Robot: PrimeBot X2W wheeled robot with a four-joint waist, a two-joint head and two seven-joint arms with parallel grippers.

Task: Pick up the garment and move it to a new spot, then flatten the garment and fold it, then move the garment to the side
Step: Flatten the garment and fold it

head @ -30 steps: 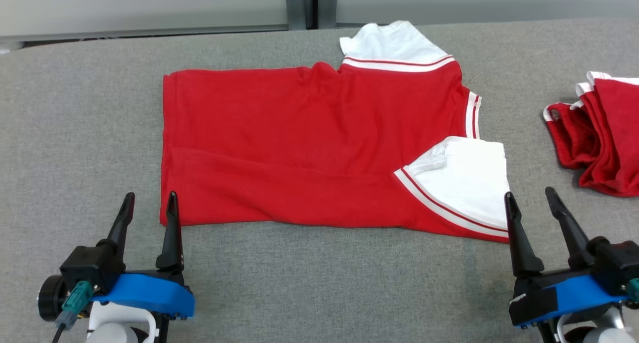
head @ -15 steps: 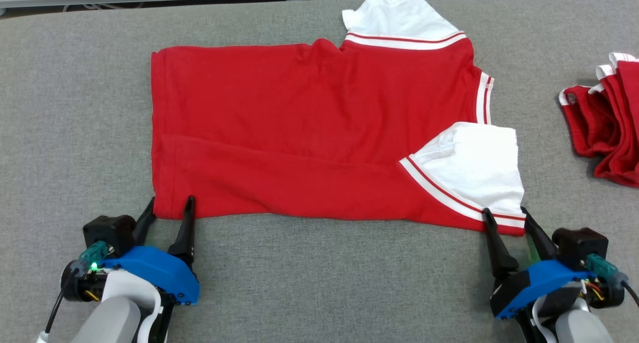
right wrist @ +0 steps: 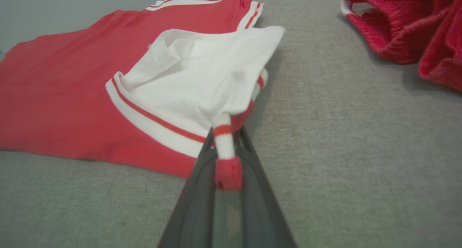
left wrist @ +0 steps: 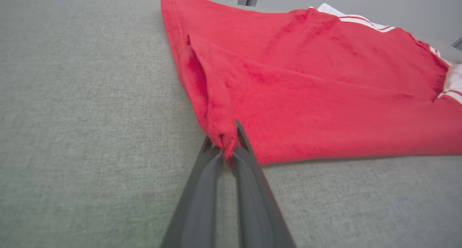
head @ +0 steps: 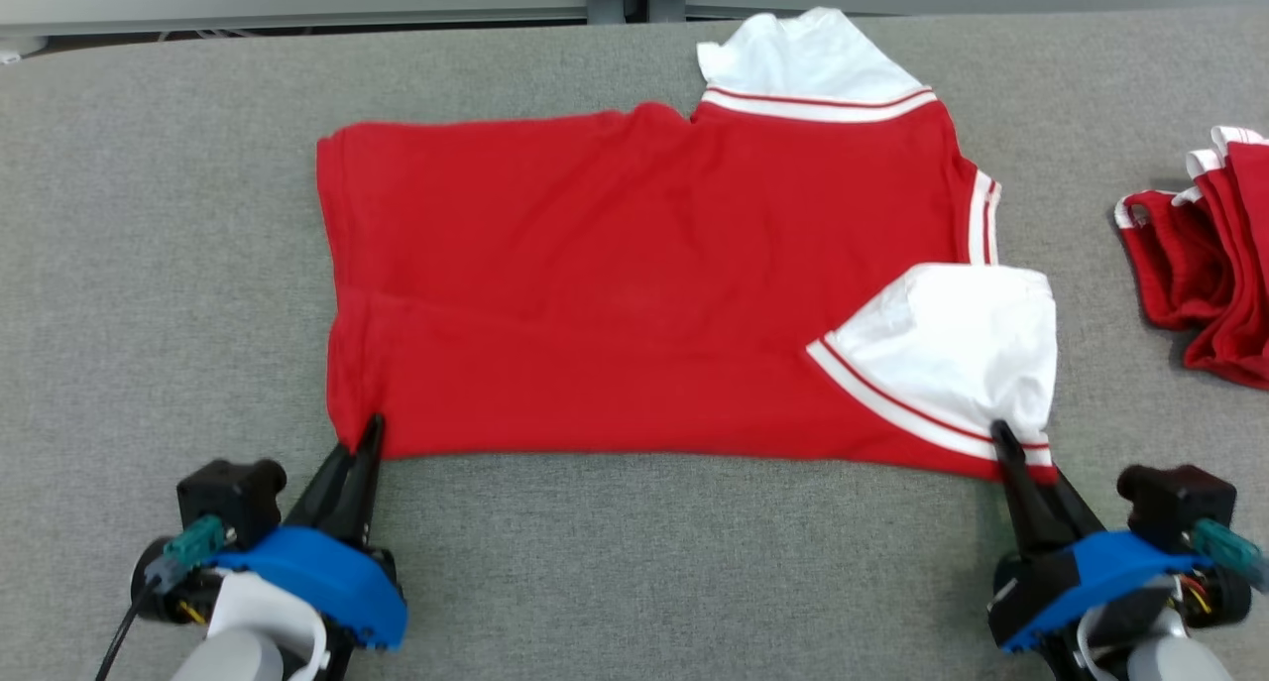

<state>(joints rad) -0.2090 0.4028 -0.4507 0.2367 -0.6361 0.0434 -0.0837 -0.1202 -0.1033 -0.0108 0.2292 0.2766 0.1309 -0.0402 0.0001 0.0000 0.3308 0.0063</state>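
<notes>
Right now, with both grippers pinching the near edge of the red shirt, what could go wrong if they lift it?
The left gripper holds just a small corner tip of the red shirt, where layers overlap; it may slip or lift one layer only. The right gripper pinches the striped edge by the white sleeve, which looks loose and could flop open. The red pile to the right is close; a swing could snag it.

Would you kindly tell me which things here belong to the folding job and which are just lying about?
In the job: red shirt; left gripper, shut on its near corner; right gripper, shut on the hem by the white sleeve.
Lying about: pile of red clothes at the right.
</notes>
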